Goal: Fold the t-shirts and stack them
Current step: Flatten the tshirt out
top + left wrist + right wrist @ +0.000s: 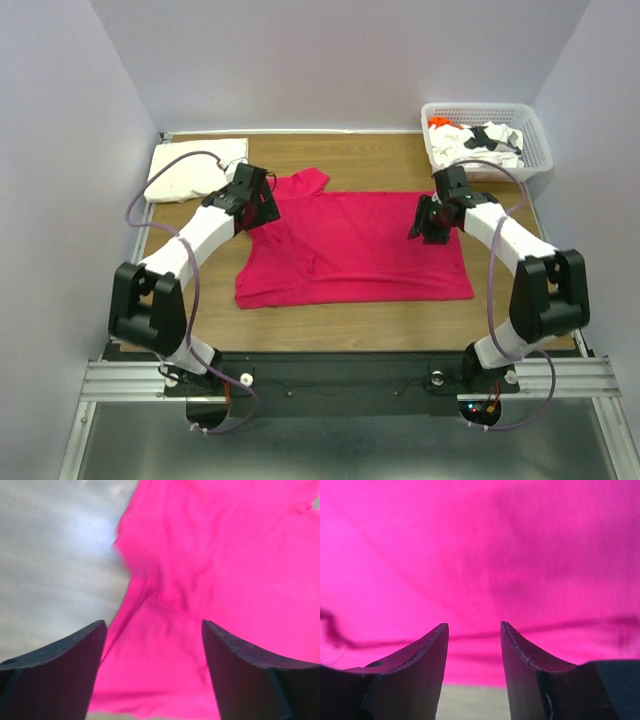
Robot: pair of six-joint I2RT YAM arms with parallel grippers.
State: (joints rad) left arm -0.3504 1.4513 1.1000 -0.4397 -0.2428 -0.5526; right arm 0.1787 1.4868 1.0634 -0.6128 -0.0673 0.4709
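A bright magenta-red t-shirt lies spread on the wooden table, one sleeve pointing to the back left. My left gripper hovers over its left shoulder area, jaws wide apart; in the left wrist view its gripper holds nothing, with magenta cloth below. My right gripper hangs over the shirt's right part, and in its wrist view the gripper is open over the cloth. A folded cream-white t-shirt rests at the back left. More t-shirts, white with black and orange, fill the basket.
The white lattice basket stands at the back right corner. Walls close the table on three sides. Bare wood shows in front of the magenta shirt and beside its sleeve.
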